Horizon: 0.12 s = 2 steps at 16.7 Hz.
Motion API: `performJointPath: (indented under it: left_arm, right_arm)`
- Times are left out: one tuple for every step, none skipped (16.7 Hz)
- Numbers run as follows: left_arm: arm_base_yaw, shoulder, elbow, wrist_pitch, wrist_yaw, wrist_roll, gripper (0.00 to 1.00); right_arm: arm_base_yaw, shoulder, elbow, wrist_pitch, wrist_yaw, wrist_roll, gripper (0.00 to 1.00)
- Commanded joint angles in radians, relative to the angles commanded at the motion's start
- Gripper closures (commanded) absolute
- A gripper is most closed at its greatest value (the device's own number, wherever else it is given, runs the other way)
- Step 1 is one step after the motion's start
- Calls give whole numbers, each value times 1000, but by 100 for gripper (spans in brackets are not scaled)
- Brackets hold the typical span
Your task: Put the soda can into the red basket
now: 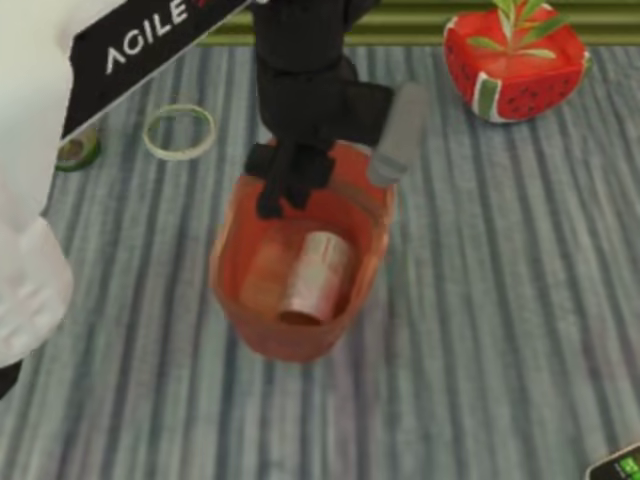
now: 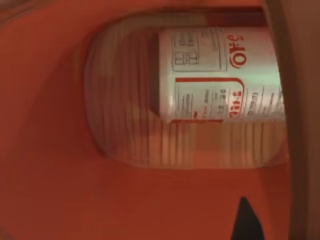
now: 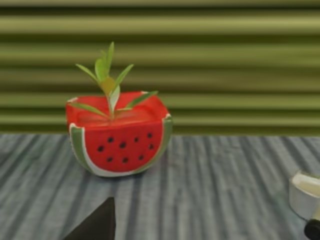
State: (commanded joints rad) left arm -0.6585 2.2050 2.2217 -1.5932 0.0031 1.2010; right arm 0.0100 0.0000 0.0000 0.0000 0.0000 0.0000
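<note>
Top view: the soda can (image 1: 318,277) lies on its side inside the red basket (image 1: 232,290), at the centre of the frame. Its long axis runs from upper right to lower left, with one end toward the basket's lower rim. The left gripper (image 1: 285,190) hangs over the basket's upper rim, just above the can in the frame, so the can lies below and slightly right of it. Its fingers hold nothing; how far apart they stand I cannot tell. The left wrist's grey part (image 1: 397,135) leans toward the upper right. A watermelon-patterned pot (image 1: 515,65) stands at upper right, and a tape ring (image 1: 179,131) at upper left.

Left wrist view: the can (image 2: 220,75) rests on the slatted bottom, in the upper right of the frame, its printed side showing. It is clear of the one dark fingertip (image 2: 246,220) at the lower edge, so the placing looks done.

Right wrist view: the right arm is parked, facing the pot (image 3: 120,135) at left centre. The can is not in sight.
</note>
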Motion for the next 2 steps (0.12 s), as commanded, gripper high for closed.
performJointPath:
  left_arm:
    - [6,-3,15,-15,0,2,100]
    - [9,-4,19,-20,0,3,100]
  right_arm:
    - [0,0,0,0,0,0,0]
    - [0,0,0,0,0,0,0]
